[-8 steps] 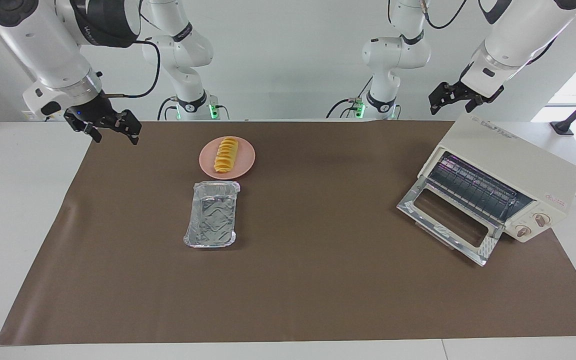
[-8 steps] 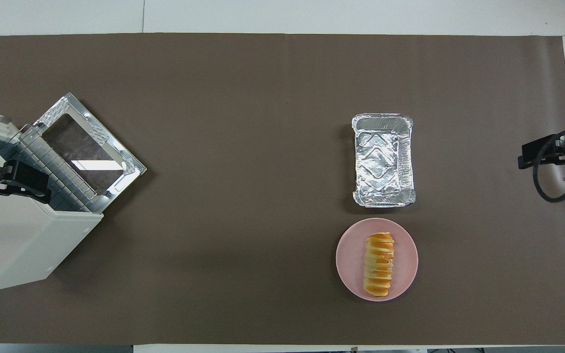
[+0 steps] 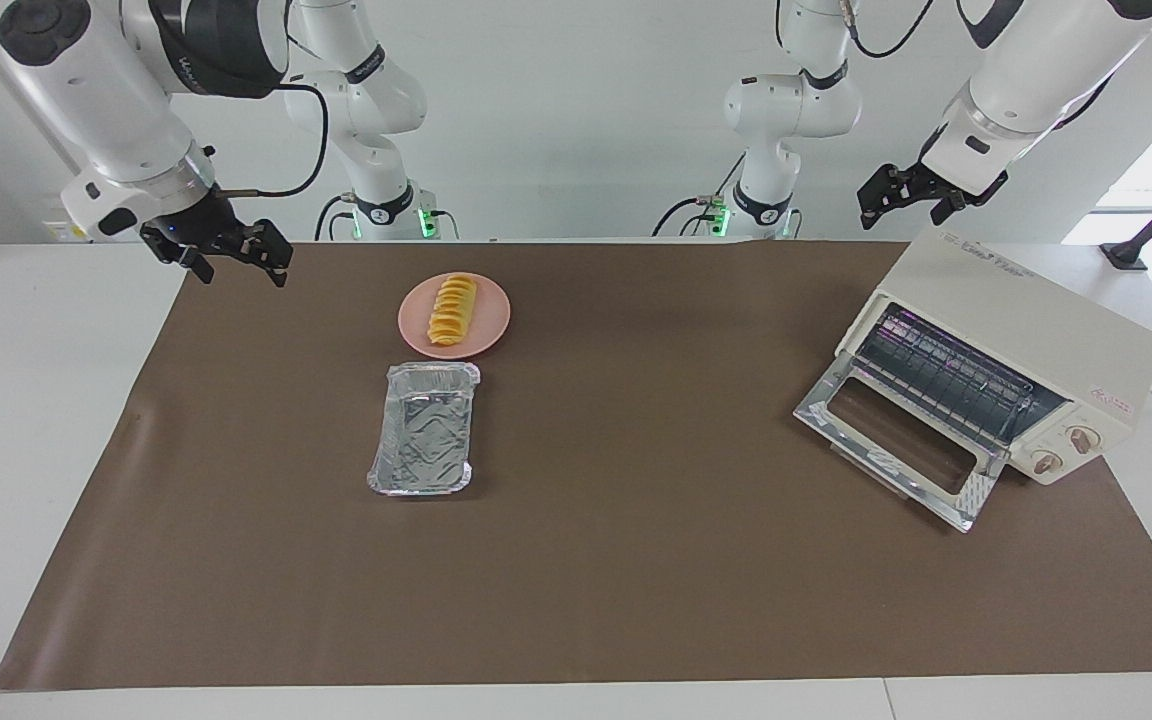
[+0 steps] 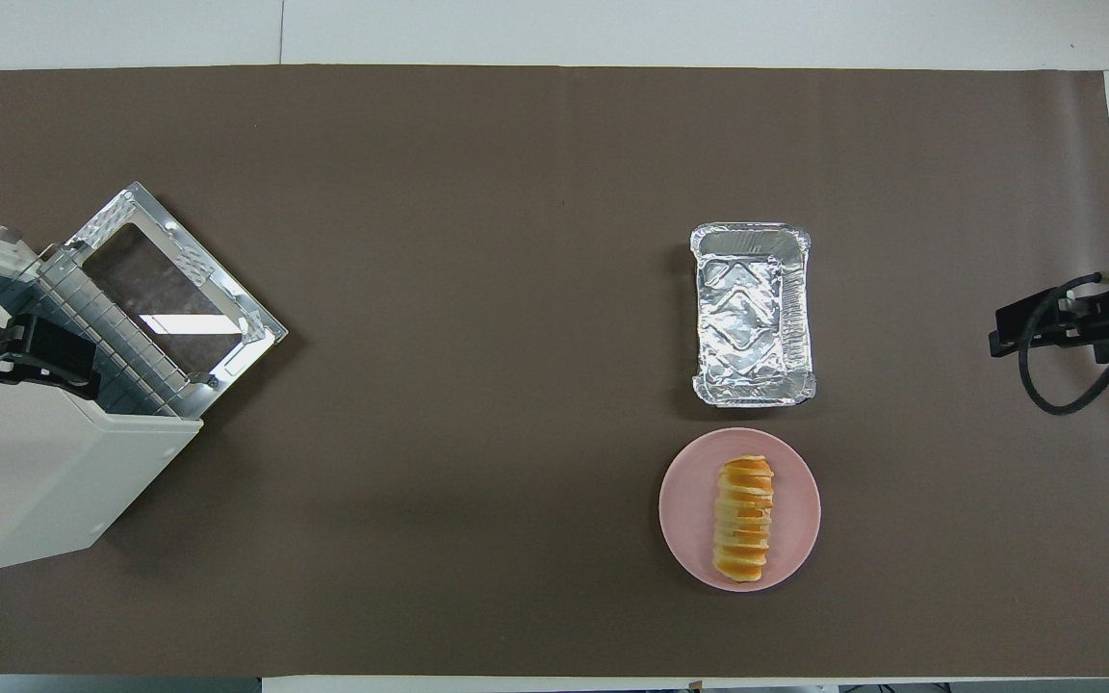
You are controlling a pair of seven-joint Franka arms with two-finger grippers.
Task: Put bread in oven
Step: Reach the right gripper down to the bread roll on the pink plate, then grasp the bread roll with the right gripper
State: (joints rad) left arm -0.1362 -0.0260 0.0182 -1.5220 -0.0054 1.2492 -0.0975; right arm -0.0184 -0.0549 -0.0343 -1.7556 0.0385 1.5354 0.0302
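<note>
The bread [image 3: 452, 309] [image 4: 743, 518], a ridged yellow-orange loaf, lies on a round pink plate [image 3: 492, 326] [image 4: 688, 510] at the robots' edge of the brown mat. The cream-white oven [image 3: 1026, 320] [image 4: 25, 491] stands at the left arm's end, its glass door [image 3: 896, 440] dropped open and the wire rack showing. My right gripper [image 3: 239, 270] [image 4: 1007, 332] hangs open and empty over the mat's edge at the right arm's end, apart from the plate. Open and empty too, my left gripper [image 3: 901, 208] [image 4: 83, 371] waits above the oven's top.
A silver foil tray [image 3: 423, 430] [image 4: 752, 313] with nothing in it sits just beside the plate, farther from the robots. The brown mat [image 3: 636, 560] covers most of the white table.
The right gripper has drifted a little toward the plate, over the mat's edge. The left arm, bread, tray and oven have not moved.
</note>
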